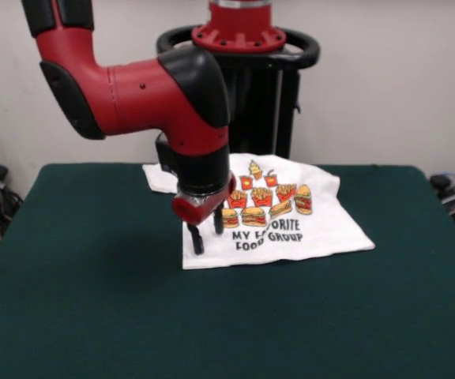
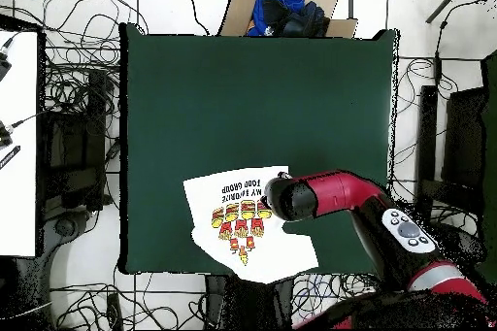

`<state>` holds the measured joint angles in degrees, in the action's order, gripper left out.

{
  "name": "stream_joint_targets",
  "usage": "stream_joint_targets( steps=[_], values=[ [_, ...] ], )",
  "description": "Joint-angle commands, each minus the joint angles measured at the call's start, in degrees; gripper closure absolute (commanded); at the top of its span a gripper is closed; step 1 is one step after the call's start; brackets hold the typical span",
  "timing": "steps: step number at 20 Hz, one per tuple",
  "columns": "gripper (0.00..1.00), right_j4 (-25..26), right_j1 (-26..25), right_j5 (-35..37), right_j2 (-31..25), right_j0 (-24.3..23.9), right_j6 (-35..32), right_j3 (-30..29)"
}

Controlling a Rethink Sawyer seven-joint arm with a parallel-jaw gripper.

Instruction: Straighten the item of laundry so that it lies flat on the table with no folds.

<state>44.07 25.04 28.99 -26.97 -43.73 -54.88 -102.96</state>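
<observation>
The T-shirt (image 1: pixel 291 225) is lying at the centre of the front view on the green table (image 1: pixel 93 300). The gripper (image 1: pixel 208 234) is hanging over the shirt's lower left corner, its fingers (image 1: pixel 197 239) standing apart, gripping nothing.

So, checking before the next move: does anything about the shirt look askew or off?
Yes. The T-shirt lies skewed to the table edges, near the robot's side, sleeve and top edge uneven. The open gripper stands on its corner.

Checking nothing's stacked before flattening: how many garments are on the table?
1: a printed white T-shirt lies on the green table toward the robot's side, partly under the gripper. Nothing else shows, though the arm hides some.
</observation>
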Motion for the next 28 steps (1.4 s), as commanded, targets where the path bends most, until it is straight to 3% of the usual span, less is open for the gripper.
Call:
stream_joint_targets(
  steps=[1,7,19,28],
  values=[
    [0.00,-4.31,-4.63,-1.82,-1.43,-2.87,-6.82,3.26],
    [0.00,-7.63,-4.50,-2.62,-1.89,-3.47,-7.31,1.91],
    [0.00,-8.60,-6.18,-6.96,-0.62,-3.17,-10.12,2.52],
    [0.00,-4.90,-3.21,-12.24,9.30,6.62,-18.00,4.79]
  ],
)
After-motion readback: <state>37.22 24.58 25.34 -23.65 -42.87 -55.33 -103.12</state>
